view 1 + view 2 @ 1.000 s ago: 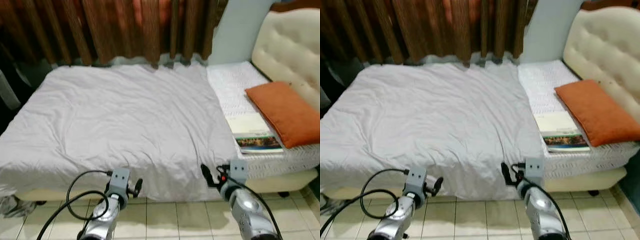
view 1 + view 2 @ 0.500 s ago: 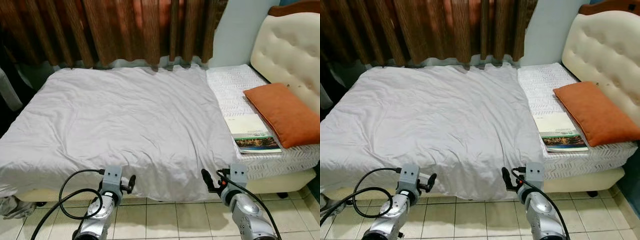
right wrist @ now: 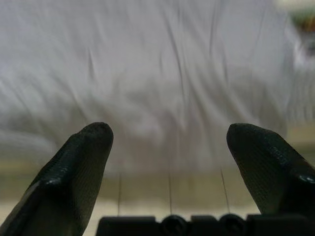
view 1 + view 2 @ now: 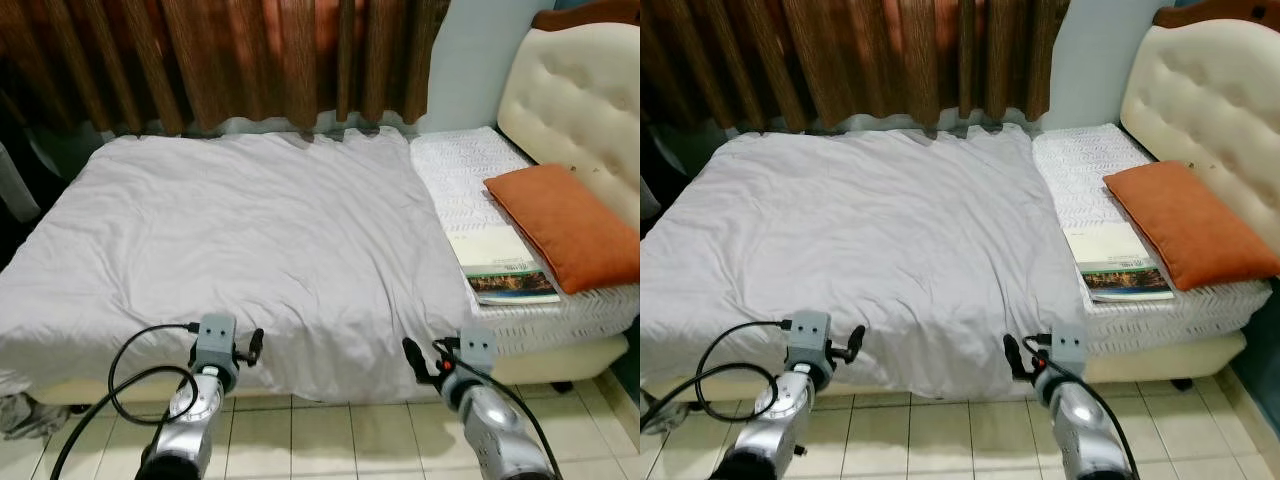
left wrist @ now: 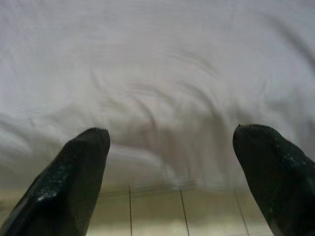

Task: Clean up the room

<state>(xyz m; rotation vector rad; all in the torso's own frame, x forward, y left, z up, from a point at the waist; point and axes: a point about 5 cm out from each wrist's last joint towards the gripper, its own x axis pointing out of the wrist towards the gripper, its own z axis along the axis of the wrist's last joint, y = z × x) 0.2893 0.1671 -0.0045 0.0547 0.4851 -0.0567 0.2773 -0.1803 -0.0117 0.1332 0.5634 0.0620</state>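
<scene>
On the bed (image 4: 540,365) before us: one grey duvet (image 4: 240,250), spread flat, long axis across the mattress, near edge hanging toward the tiled floor (image 4: 330,430). Beside it lie a book (image 4: 505,270), spine running toward the headboard (image 4: 575,95), and an orange pillow (image 4: 565,225) touching it. Our left hand (image 5: 170,162) and right hand (image 3: 167,162), fingers spread, hover just short of the duvet's edge; since a second ago the left has edged forward slightly.
</scene>
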